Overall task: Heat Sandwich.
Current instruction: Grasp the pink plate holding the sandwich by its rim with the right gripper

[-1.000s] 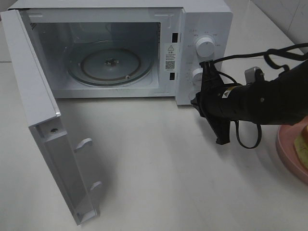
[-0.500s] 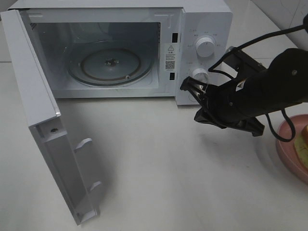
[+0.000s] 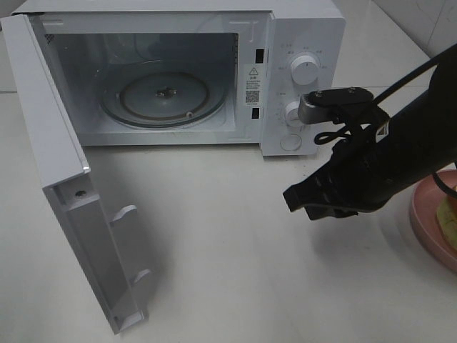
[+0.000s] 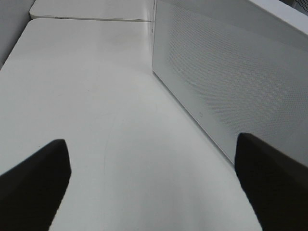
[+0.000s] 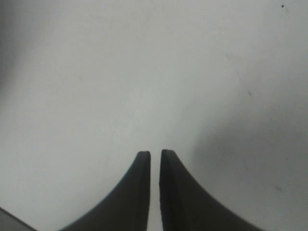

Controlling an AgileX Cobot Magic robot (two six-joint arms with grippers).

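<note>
Wrist views alone reveal left fingers (image 4: 33, 183) spread wide, right fingers (image 5: 137, 192) barely parted, empty.

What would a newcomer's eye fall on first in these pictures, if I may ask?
The white microwave at the back, its door swung wide open on the left and its glass turntable bare. Next, the black right gripper over the table before the microwave's controls, fingers barely parted. At the right edge, a pink plate with the sandwich.
</note>
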